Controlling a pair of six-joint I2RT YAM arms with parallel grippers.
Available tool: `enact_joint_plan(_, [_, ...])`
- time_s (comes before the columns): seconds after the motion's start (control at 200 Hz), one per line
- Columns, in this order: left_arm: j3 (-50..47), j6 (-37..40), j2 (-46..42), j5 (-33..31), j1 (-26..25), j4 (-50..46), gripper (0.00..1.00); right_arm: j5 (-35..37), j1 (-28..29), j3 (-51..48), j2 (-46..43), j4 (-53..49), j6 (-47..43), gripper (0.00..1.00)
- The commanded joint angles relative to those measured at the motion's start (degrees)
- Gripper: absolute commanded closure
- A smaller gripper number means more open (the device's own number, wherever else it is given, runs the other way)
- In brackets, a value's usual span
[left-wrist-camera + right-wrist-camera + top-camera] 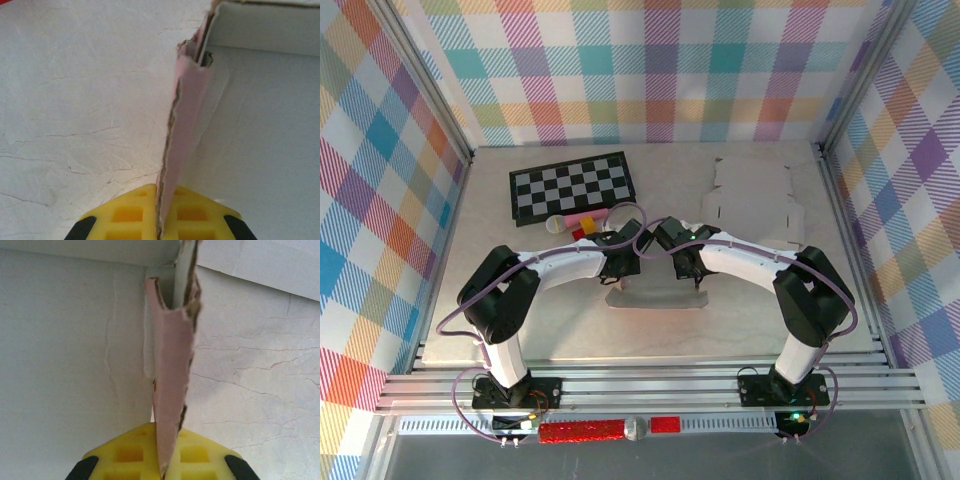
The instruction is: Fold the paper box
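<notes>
A pale, veined table point(570, 335) spans the middle of the frame. A checkerboard point(572, 186) lies at its upper left, with small pink, yellow and red pieces point(576, 224) just below it. A flat white cardboard blank point(755, 205) lies upper right, and the box point(655, 297) sits at centre.

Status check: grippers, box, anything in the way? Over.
Both shut: left gripper on left wall of box, right gripper on right wall. Walls upright, box mid-table. Behind it, apart: checkerboard, flat cardboard.
</notes>
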Motion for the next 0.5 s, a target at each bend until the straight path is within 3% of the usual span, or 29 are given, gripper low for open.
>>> enact_joint_plan(0.0, [0.4,0.4,-2.5,-4.7,-5.5,-1.8,0.9,2.9,1.2,2.7,3.2,-0.3,-0.7,1.0])
enact_joint_plan(0.085, [-0.2,1.4,-5.1,-4.6,-5.8,-0.1,0.78,2.9,1.1,2.7,3.5,-0.3,-0.8,1.0])
enact_joint_plan(0.495, [-2.8,3.0,-11.4,-0.4,-5.8,4.2,0.67,3.0,1.1,5.3,6.6,-2.8,0.6,1.0])
